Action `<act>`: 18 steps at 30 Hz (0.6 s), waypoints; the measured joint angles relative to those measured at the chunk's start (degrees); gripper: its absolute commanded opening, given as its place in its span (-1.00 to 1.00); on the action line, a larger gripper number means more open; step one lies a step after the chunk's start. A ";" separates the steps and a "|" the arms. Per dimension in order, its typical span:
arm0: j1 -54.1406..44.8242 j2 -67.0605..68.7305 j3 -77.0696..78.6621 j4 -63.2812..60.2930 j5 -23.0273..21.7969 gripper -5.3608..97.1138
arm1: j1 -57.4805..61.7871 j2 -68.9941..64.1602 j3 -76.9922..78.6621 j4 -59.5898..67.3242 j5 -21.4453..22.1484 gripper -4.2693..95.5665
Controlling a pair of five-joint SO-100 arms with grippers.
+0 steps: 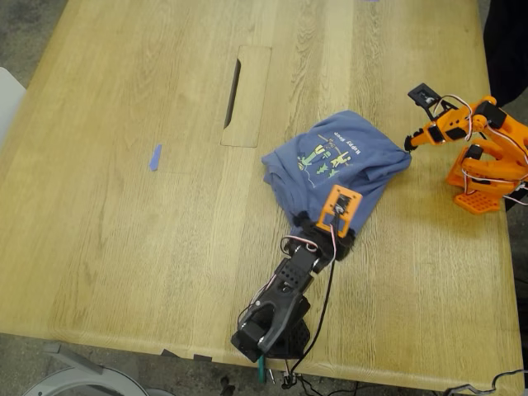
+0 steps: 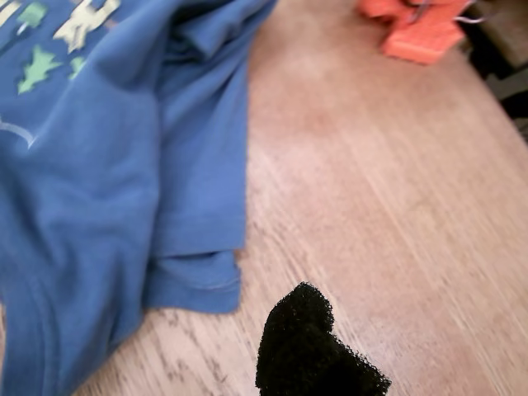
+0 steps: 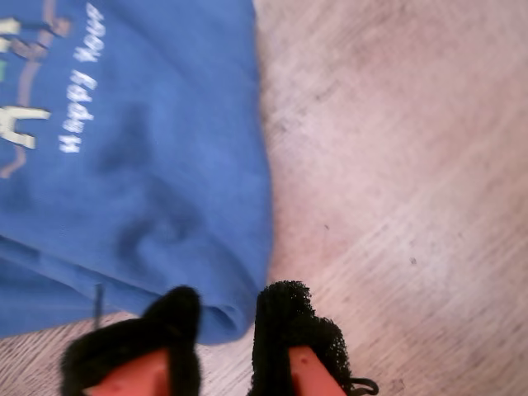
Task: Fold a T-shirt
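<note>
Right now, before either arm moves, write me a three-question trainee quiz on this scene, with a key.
1. True or false: the T-shirt lies fully spread and flat on the table.
2. In the exterior view, what lies on the wood to the left of the shirt? A) a small blue strip B) scissors C) a second shirt
3. Which of my hands has a corner of the shirt between its pads?

Key:
1. False. It is bunched, with folds.
2. A.
3. My second hand, the orange one at the exterior view's right.
</note>
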 measured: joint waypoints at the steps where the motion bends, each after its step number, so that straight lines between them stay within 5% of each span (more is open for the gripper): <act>1: -0.53 -1.14 0.00 -1.23 0.44 0.03 | -0.44 -2.11 -1.85 -1.14 -0.26 -0.88; 9: -10.37 -22.15 -2.37 -24.08 0.18 -0.58 | -6.59 -20.39 -11.43 -11.51 -0.44 -0.91; 18: -20.04 -44.12 -6.94 -42.01 -1.05 -0.75 | -12.57 -38.76 -20.74 -21.53 -0.44 -0.91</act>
